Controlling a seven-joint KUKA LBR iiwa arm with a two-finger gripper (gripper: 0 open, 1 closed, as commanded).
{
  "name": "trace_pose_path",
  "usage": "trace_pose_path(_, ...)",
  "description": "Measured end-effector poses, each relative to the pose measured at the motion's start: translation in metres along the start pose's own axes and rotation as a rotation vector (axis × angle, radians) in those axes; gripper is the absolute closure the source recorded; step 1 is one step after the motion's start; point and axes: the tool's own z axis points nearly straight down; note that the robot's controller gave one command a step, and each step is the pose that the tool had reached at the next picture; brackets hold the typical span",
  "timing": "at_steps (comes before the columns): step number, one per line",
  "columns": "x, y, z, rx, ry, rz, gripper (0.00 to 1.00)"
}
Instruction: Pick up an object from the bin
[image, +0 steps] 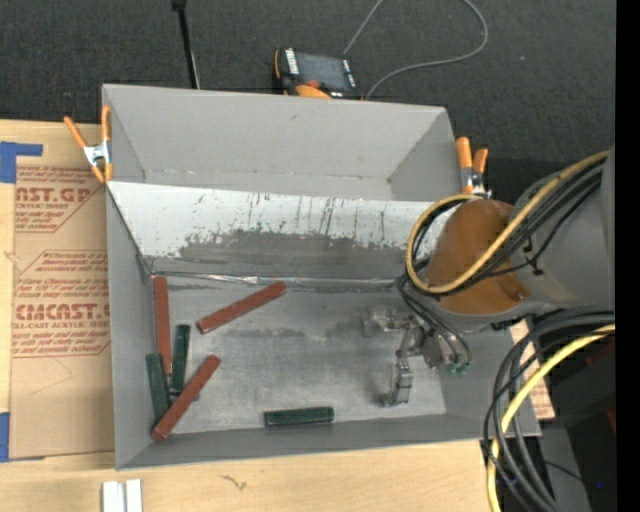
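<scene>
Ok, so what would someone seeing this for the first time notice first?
Probably the arm's gripper, down inside the bin at its right end, over bare floor. Then the red-brown and dark green sticks clustered along the left wall, with one dark green stick lying alone near the front wall.

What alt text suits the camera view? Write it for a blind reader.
The end effector hangs open over bare floor at the right of the grey bin, holding nothing. Toward the view's left lie red-brown bars and dark green bars.
</scene>
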Motion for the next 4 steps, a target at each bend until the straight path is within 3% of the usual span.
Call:
trace_pose_path(1, -0.063, -0.044, -0.068, 0.005, -0.021, 0.004, 0.00)
trace_pose_path(2, -0.069, 0.002, -0.034, -0.001, -0.007, 0.098, 0.00)
trace_pose_path(3, -0.064, 0.086, -0.082, -0.004, -0.012, 0.198, 0.00)
trace_pose_path(4, -0.071, 0.156, -0.004, -0.001, -0.012, 0.050, 0.00)
